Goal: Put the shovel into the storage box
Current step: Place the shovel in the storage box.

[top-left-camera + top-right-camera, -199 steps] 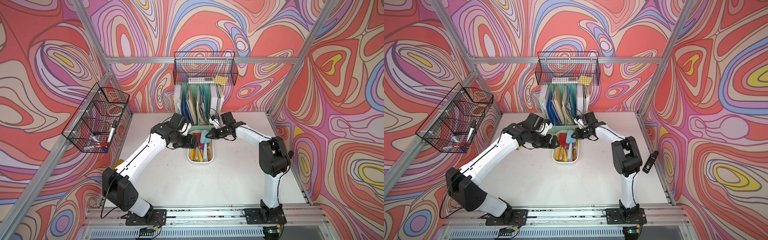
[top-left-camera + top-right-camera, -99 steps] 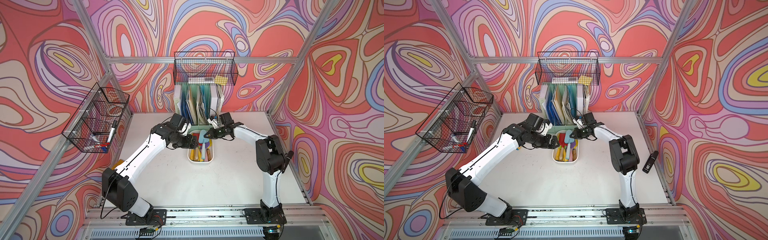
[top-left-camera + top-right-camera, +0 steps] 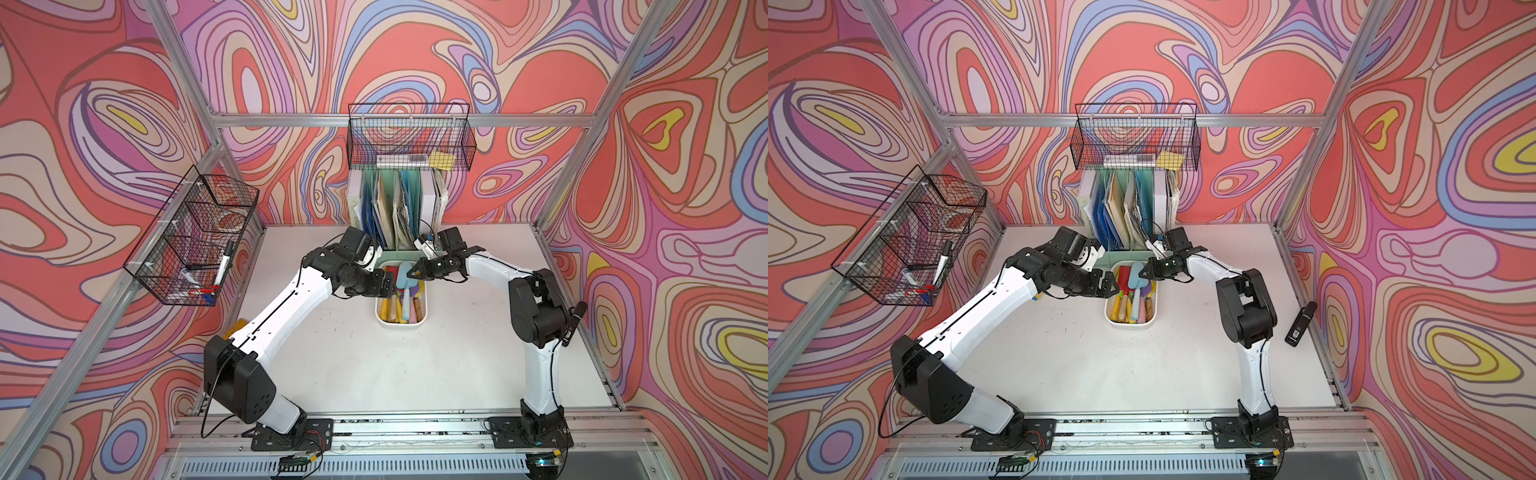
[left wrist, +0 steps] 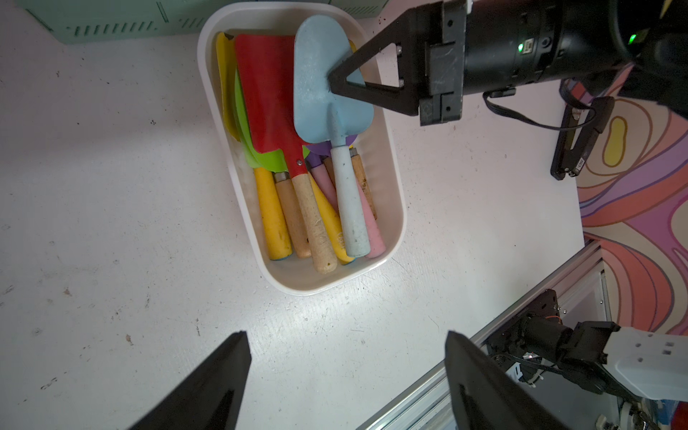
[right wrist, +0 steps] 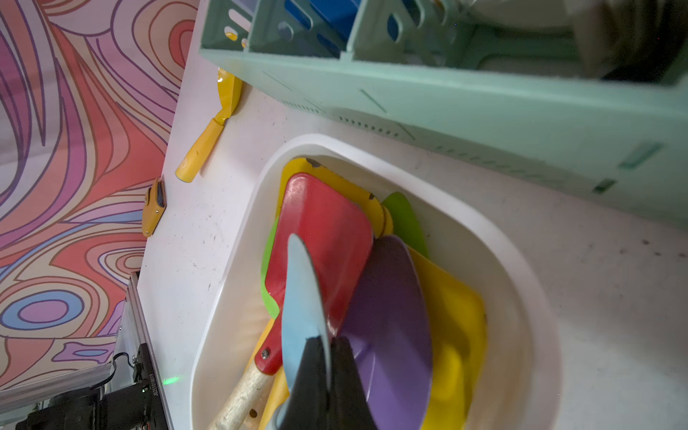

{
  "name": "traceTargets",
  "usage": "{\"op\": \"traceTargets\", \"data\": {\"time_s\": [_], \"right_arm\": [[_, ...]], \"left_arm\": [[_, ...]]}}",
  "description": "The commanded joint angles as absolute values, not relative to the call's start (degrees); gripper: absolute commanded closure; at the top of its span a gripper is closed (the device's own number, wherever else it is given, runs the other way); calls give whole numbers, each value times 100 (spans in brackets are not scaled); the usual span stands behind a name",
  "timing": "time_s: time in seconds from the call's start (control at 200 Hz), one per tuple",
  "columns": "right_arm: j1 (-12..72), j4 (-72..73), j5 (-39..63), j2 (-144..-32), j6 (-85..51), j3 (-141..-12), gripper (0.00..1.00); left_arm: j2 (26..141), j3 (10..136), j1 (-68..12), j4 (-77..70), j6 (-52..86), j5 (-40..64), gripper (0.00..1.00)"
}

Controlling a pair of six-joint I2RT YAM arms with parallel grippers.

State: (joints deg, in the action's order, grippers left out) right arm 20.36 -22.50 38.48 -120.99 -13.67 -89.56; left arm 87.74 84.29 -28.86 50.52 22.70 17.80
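Visitor: Shovel first: where is it?

Me: The blue shovel [image 3: 404,277] shows just below the middle of the frame in both top views. It lies lengthwise over a pile of other shovels inside the storage box [image 3: 399,327]. Its blade points up the frame toward the mint-green file holder [image 3: 395,256], and its handle points toward the lower edge.

Visitor: And your tools?

Me: My right gripper [image 4: 330,82] is pinched together on the side edge of that blade. My right wrist camera shows the thin blue edge caught between my black fingertips [image 5: 311,372]. Whether the shovel's weight rests on the pile or on me, I cannot tell. My left gripper [image 4: 346,335] has its jaws wide apart and holds nothing. In the top views it hangs at the box's left rim, over the white table [image 3: 374,374].

Visitor: What is under the blue one?

Me: A red shovel [image 4: 266,93] with a wooden handle lies beside a purple blade [image 5: 387,316], with green and yellow ones lower in the pile. One more yellow shovel [image 5: 208,137] lies on the table outside the box, near the file holder's corner.
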Motion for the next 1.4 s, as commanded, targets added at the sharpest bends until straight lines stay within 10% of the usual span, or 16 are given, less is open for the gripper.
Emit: {"op": "traceTargets", "data": {"time_s": [0.0,0.941,1.397], "right_arm": [[2098,-2254,3860,-12255,-1319,-8868,100],[2118,-3055,3102,-11973,-1109,-9257,60],[2118,-3544,2640,-11719,-1033,-9533,57]], "left_arm": [[8713,8473,-2892,5048,2182,1775,13],[8866,8725,-2883,5710,2316,796,8],[9162,9008,-2597,6323,2289,-30,4]]}}
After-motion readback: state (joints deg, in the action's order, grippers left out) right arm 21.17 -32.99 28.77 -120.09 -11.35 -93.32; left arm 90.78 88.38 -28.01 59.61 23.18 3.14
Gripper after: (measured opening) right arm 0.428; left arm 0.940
